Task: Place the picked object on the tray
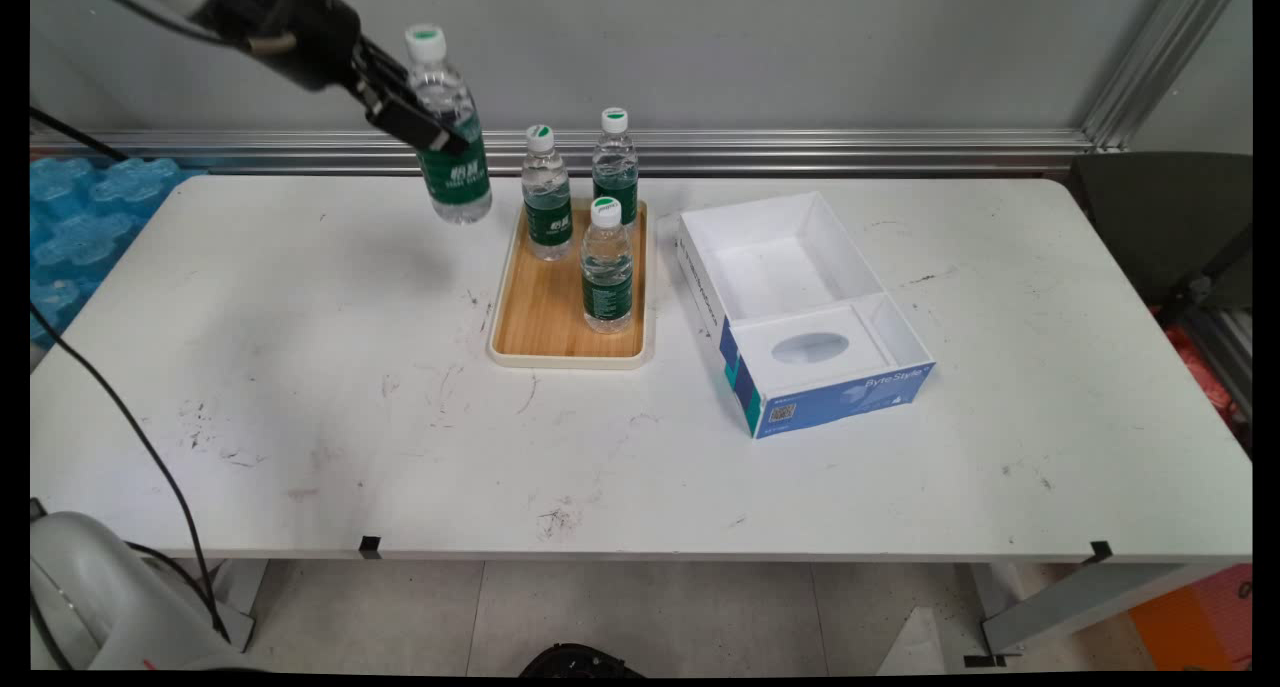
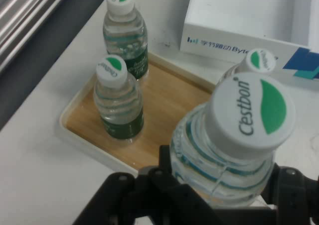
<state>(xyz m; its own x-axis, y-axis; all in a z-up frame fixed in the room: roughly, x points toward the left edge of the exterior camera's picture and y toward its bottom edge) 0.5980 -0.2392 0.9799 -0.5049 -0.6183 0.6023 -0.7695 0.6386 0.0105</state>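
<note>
Main view: the claw (image 1: pixel 425 127) comes in from ten o'clock and is clamped on the held bottle (image 1: pixel 450 132), gripping it across the upper body just above the green label. That bottle hangs clear of the desk (image 1: pixel 300 367), tilted with its white cap toward eleven o'clock; a faint shadow lies on the desk below it. It sits just to the nine o'clock side of the wooden tray (image 1: pixel 560 307).

The tray carries three upright bottles: the rear left bottle (image 1: pixel 547 195), the rear right bottle (image 1: pixel 614 165) and the front bottle (image 1: pixel 606 265). The tray's near part and its left side beside the front bottle are bare wood. At three o'clock from the tray lies an open white box (image 1: pixel 800 307) with blue sides; its large rear compartment holds nothing visible, and the smaller front one has a white insert with an oval cutout.

Hand view: the held bottle's cap (image 2: pixel 249 113), lettered Cestbon, fills the lower right, with black claw linkage on both sides of the bottle's shoulder, so the grip looks firm and centred. Beyond it two tray bottles (image 2: pixel 117 98) stand at ten o'clock, and a third cap (image 2: pixel 260 60) peeks out at one o'clock before the box wall (image 2: pixel 234 41).
</note>
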